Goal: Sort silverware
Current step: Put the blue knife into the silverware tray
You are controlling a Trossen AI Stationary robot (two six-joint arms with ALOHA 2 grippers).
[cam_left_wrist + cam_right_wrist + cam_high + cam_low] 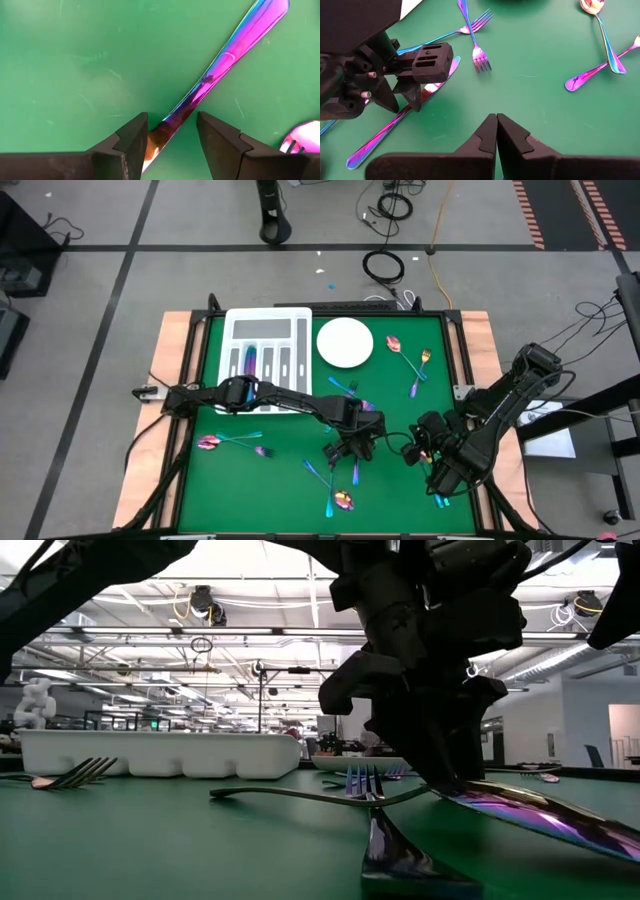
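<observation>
Iridescent silverware lies scattered on the green mat [300, 420]. One knife [225, 55] lies flat on the mat, and my left gripper [172, 120] points steeply down over it near the mat's middle. It is open, with one finger on each side of the knife. The right wrist view shows the same knife [385, 135] under the left gripper [415, 95]. My right gripper [496, 120] hangs shut above the mat near the right front, holding nothing. Two forks [475, 30] lie crossed farther back. My left gripper comes from above, pointing steeply down, with its fingers across the knife, which lies flat on the mat. The knife runs close along the inner face of one finger [137, 137]. Whether that finger touches it, I cannot tell.
A white divided tray [265, 345] holding some pieces stands at the far left, with a round white plate [345, 342] beside it. A spoon [397, 345] and fork [420, 370] lie far right, other pieces [225, 442] near left, and a spoon [345, 500] near the front edge.
</observation>
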